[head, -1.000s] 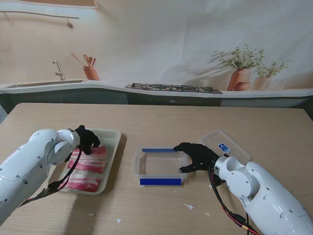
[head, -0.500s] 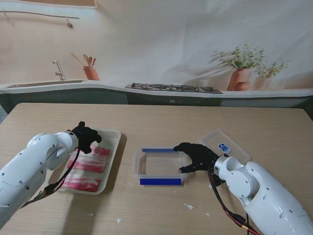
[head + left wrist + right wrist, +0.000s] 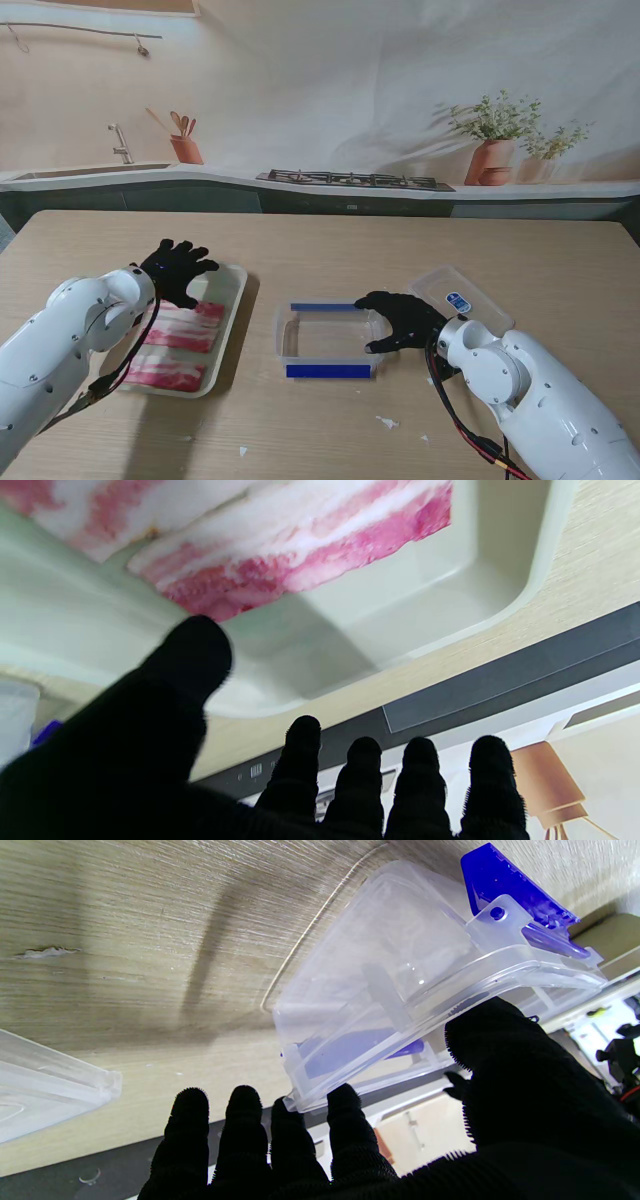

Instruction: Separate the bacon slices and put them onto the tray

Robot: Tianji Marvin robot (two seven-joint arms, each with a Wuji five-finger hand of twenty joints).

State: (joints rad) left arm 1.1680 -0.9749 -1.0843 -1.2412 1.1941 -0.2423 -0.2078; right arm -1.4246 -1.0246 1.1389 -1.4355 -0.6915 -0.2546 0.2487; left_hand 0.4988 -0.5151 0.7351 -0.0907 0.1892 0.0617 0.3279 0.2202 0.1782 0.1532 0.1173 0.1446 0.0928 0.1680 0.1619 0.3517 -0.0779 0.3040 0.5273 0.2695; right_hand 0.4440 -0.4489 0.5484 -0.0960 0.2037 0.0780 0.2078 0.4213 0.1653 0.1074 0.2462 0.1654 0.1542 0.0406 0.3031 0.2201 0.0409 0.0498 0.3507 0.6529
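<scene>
Hovering over the far end of the tray point(image 3: 232, 283), the left hand point(image 3: 176, 270) has its fingers point(image 3: 419, 780) spread apart and holds nothing. From the left wrist camera the thumb point(image 3: 192, 652) tip meets the edge of the nearest bacon slice point(image 3: 305, 555), with no bare tray floor between them. Bacon slices point(image 3: 185, 328) lie flat inside the tray, on its middle and nearer part, pink bands alternating with white fat; how many slices there are cannot be told. The tray sits on the wooden table point(image 3: 330, 245), to the left of the clear container point(image 3: 327, 370).

The right hand point(image 3: 403, 318) rests at the right end wall of that container. From the right wrist camera its thumb point(image 3: 492, 1040) lies against the rim and its fingertips point(image 3: 344, 1100) meet the container's corner, but the open hand does not grip the container wall. The container has blue clips point(image 3: 515, 905) on its far and near sides. A clear lid point(image 3: 462, 297) lies flat on the table just right of the hand. Small white scraps point(image 3: 386, 422) lie on the table nearer to me.
</scene>
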